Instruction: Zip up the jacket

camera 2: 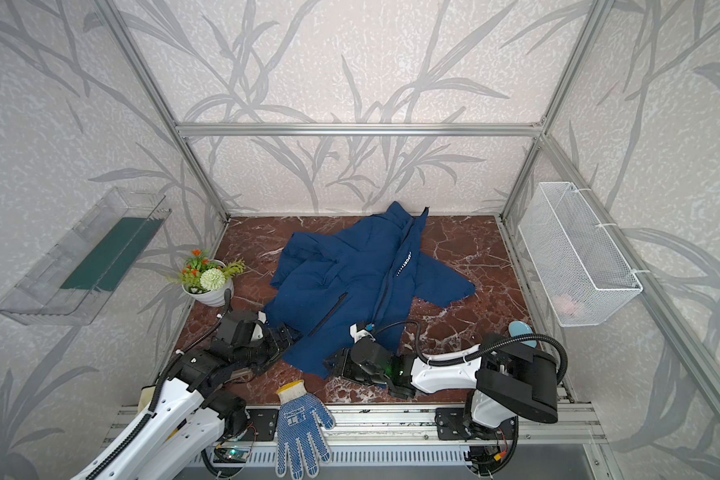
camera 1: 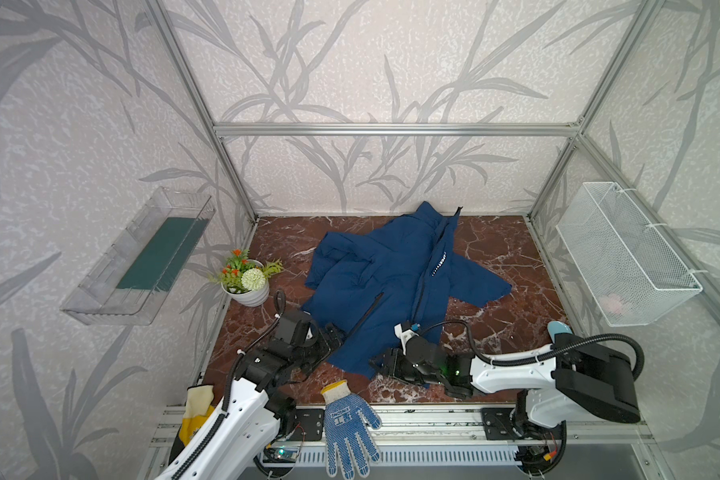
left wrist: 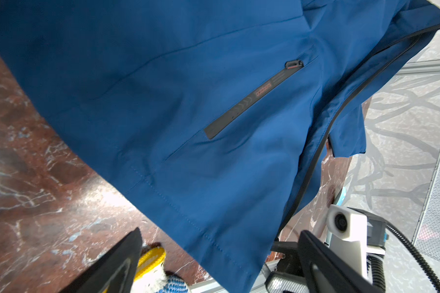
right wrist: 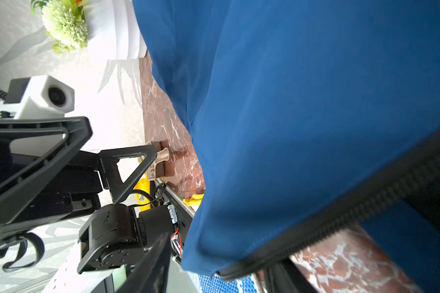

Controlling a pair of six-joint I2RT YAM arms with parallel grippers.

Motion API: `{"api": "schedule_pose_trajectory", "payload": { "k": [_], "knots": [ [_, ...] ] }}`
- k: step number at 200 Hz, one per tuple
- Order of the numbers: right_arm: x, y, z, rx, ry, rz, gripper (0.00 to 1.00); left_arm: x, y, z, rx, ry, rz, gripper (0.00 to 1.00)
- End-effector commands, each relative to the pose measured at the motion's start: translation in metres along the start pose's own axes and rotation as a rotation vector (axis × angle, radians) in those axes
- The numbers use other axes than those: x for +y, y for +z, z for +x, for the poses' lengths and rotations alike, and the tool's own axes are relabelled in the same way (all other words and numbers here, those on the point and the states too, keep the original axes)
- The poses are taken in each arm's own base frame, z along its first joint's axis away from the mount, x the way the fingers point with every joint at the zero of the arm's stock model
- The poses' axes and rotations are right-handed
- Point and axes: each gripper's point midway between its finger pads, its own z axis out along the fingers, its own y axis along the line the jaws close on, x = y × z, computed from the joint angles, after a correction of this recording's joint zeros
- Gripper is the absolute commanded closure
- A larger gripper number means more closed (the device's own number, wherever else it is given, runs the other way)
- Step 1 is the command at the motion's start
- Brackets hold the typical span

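Jacket (camera 1: pixel 375 274) lies spread at the table's (camera 1: pixel 495 249) centre, collar toward 12 o'clock, hem toward 6. Your left gripper (camera 1: pixel 334 333) sits at its 7 o'clock edge, fingers spread wide. Your right gripper (camera 1: pixel 378 362), at the 6 o'clock hem, has its fingers apart around the zipper edge.

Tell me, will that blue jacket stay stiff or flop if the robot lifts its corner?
Probably flop: the jacket lies creased and folded, so its cloth looks soft. Pushed, it would likely bunch up, as its wrinkles suggest. Its thin hem hints it's light.
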Motion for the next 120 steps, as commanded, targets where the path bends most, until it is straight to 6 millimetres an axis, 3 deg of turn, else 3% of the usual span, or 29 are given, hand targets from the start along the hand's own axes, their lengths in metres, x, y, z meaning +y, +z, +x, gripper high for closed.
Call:
{"api": "schedule_pose_trajectory", "payload": {
  "k": [1, 14, 35, 67, 80, 101, 120],
  "knots": [
    [0.007, -0.008, -0.002, -0.021, -0.025, -0.043, 0.28, -0.006, -0.005, -0.001, -0.002, -0.007, 0.001, 0.03],
    [0.002, -0.011, -0.002, -0.029, -0.024, -0.038, 0.17, -0.006, -0.003, -0.001, -0.003, -0.010, -0.001, 0.03],
    [-0.002, -0.013, -0.008, -0.068, -0.023, -0.054, 0.10, -0.005, 0.000, 0.000, 0.005, -0.008, 0.000, 0.03],
    [0.021, -0.011, -0.013, -0.094, -0.050, -0.181, 0.07, -0.007, 0.003, 0.000, 0.008, -0.011, 0.009, 0.03],
    [0.023, -0.009, -0.010, -0.079, -0.047, -0.208, 0.14, -0.009, 0.005, 0.001, 0.015, -0.020, 0.020, 0.03],
    [0.025, -0.011, -0.007, -0.067, -0.042, -0.257, 0.35, -0.009, 0.004, 0.001, 0.016, -0.025, 0.017, 0.04],
    [0.031, -0.012, -0.007, -0.069, -0.035, -0.306, 0.45, -0.007, 0.003, 0.000, 0.005, -0.033, 0.013, 0.04]
  ]
}}
